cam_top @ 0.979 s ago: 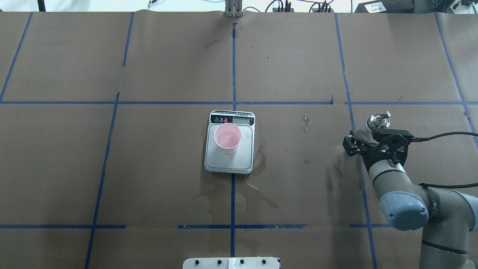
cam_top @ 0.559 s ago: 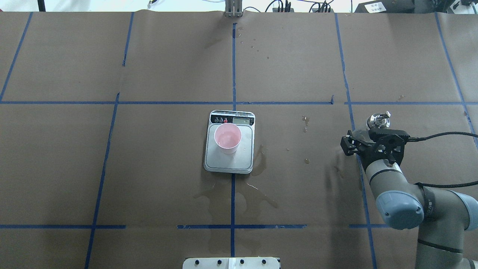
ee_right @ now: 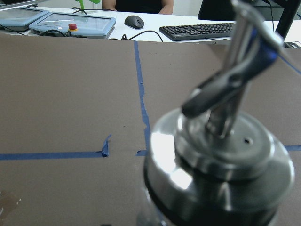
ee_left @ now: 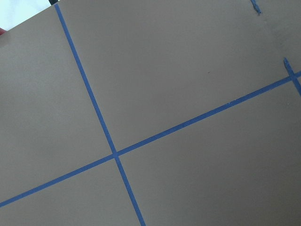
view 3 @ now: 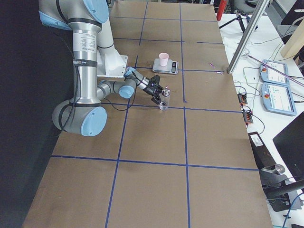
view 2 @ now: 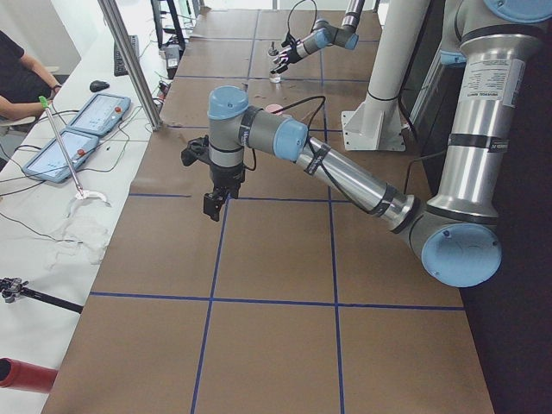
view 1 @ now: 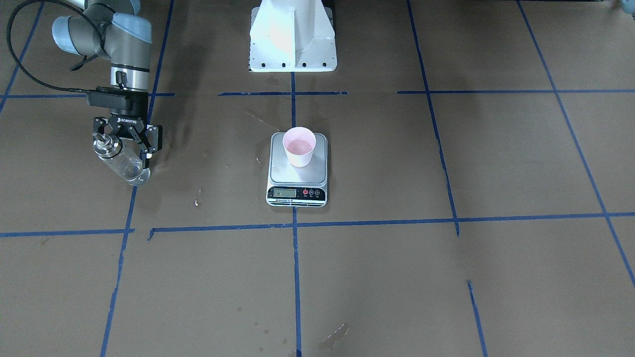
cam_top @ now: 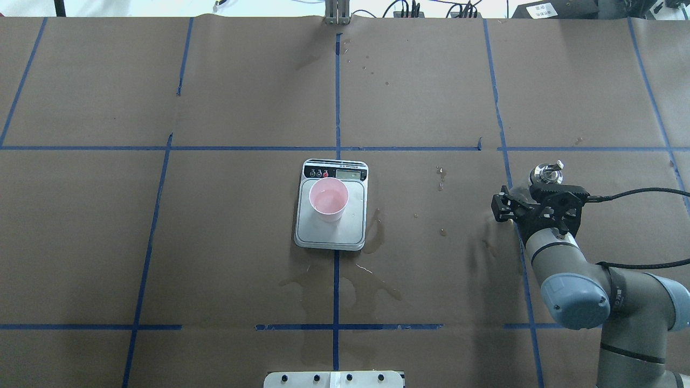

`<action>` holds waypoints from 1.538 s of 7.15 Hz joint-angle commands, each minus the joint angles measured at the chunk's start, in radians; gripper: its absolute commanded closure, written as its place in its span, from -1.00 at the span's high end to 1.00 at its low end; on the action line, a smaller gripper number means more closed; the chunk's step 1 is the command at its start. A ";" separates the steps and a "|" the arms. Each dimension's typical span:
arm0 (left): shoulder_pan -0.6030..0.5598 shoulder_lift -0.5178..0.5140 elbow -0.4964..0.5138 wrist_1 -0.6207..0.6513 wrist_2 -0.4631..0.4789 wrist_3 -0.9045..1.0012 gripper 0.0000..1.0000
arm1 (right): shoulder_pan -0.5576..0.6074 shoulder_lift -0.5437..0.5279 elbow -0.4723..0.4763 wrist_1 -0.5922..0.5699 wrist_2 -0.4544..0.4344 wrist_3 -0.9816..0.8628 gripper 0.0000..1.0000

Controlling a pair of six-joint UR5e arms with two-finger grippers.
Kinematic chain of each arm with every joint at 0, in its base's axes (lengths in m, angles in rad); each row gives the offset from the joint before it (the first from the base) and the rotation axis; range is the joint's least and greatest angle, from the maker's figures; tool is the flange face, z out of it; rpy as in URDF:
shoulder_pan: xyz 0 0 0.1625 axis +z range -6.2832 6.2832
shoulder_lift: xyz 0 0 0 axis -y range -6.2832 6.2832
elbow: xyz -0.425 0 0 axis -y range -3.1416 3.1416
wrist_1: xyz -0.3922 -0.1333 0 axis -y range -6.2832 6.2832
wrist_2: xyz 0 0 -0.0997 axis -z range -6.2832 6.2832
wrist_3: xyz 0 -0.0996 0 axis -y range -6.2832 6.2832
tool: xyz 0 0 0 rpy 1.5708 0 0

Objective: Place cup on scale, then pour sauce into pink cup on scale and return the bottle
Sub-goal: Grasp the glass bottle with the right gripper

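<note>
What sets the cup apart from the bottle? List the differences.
The cup is opaque pink; the bottle is clear glass. The cup is open-topped; the bottle is capped in metal. The cup sits on the scale; the bottle stands on the table by the right tool. Both are upright.

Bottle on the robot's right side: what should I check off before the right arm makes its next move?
1. Bottle stands upright on the table, apart from the scale: ok.
2. Right gripper fingers spread wider than the bottle: ok.
3. Fingers clear of the glass: cannot tell.
4. Cup upright on the scale: ok.
5. Left gripper far from the bottle: ok.
</note>
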 commanded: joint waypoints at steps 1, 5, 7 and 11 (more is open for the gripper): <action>-0.001 0.000 -0.005 0.000 0.000 -0.002 1.00 | 0.001 0.000 0.001 0.000 0.000 -0.002 0.75; -0.003 -0.002 -0.008 0.000 0.000 -0.002 1.00 | 0.007 -0.005 -0.004 0.000 0.000 -0.004 0.76; -0.003 0.000 -0.008 0.000 0.000 -0.002 1.00 | 0.020 0.000 -0.006 0.000 0.002 -0.005 0.25; -0.006 -0.002 -0.009 0.000 0.003 0.003 1.00 | 0.105 0.000 0.064 0.006 0.012 -0.129 -1.00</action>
